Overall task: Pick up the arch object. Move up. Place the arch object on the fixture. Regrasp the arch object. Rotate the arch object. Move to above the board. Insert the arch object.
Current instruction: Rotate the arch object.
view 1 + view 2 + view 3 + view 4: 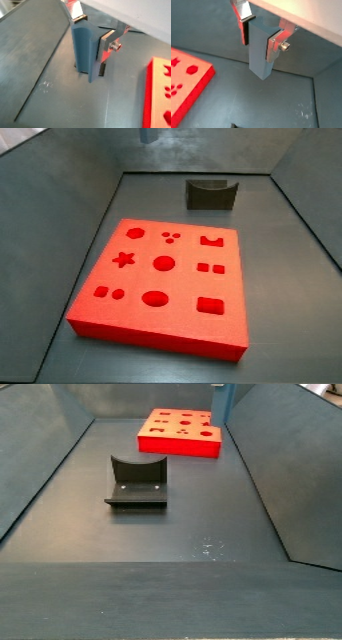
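Hanging clear of the floor, the arch object [85, 47] is pinched between the gripper [260, 35] fingers, near the top edge in a side view. Pickup seems done; the fixture [211, 194] stands empty, and the board [166, 278] waits.

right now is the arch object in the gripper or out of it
In it: the arch object sits clamped between the gripper fingers, hanging off the floor in both wrist views.
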Controlling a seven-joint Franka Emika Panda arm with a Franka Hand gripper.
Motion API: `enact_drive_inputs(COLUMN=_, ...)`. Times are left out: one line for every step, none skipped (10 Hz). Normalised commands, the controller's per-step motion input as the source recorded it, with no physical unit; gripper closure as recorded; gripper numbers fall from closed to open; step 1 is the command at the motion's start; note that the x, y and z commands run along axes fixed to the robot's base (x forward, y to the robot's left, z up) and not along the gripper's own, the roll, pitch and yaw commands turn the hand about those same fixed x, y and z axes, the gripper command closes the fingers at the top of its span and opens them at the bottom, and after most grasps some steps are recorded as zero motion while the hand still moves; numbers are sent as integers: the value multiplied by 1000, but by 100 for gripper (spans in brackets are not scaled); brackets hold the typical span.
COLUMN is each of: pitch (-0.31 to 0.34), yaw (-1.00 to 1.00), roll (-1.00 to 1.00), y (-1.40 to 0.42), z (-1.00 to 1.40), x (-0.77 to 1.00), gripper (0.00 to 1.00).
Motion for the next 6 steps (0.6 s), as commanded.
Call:
enact_drive_inputs(pitch=48, yaw=-1000, roll=-145, y=19, z=26, x=-31, gripper=100)
enact_drive_inputs(pitch=16, yaw=-1000, roll=-49, y=0, z=0, x=0, gripper=100)
enact_drive_inputs(pitch=17, yaw=-1000, roll=-52, y=0, z=1, x=1, gripper=100)
enact_drive_inputs(pitch=19, yaw=-1000, roll=-57, y=2, z=2, x=1, gripper=100)
enact_drive_inputs(pitch=21, yaw=-1000, roll=-63, y=4, z=2, x=1, gripper=100)
enact_drive_inputs(pitch=23, yaw=-1000, roll=-69, y=6, z=2, x=1, gripper=100)
